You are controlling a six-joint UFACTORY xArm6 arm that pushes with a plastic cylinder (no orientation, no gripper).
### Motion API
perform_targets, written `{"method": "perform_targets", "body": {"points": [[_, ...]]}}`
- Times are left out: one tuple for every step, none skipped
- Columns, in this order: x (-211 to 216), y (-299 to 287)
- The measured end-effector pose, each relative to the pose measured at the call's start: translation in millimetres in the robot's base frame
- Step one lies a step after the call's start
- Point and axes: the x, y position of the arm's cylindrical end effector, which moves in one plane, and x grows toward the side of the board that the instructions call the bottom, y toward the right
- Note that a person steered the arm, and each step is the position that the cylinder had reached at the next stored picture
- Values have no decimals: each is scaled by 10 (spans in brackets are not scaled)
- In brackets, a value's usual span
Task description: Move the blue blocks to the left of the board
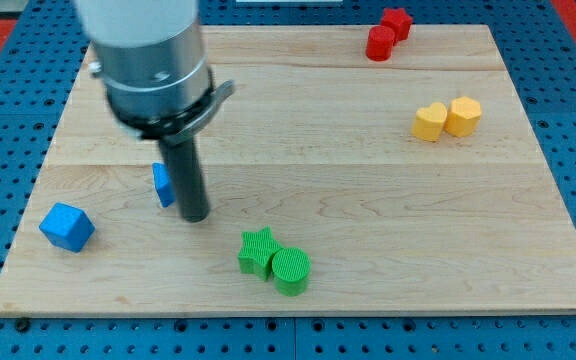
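Observation:
A blue cube (67, 227) lies near the board's left edge at the lower left. A second blue block (163, 185) sits to its right, partly hidden behind my rod, so its shape is unclear. My tip (196, 217) rests on the board just right of this second blue block, touching or nearly touching it. The arm's grey body fills the view's top left.
A green star (257, 251) and a green cylinder (291, 271) touch each other below and right of my tip. Two yellow blocks (446, 119) sit at the right. Two red blocks (387, 34) sit at the top right. The wooden board (368, 200) lies on a blue surface.

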Motion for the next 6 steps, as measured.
{"method": "perform_targets", "body": {"points": [[-219, -382], [-394, 149], [-777, -44], [-609, -673], [-369, -931], [-692, -918]]}}
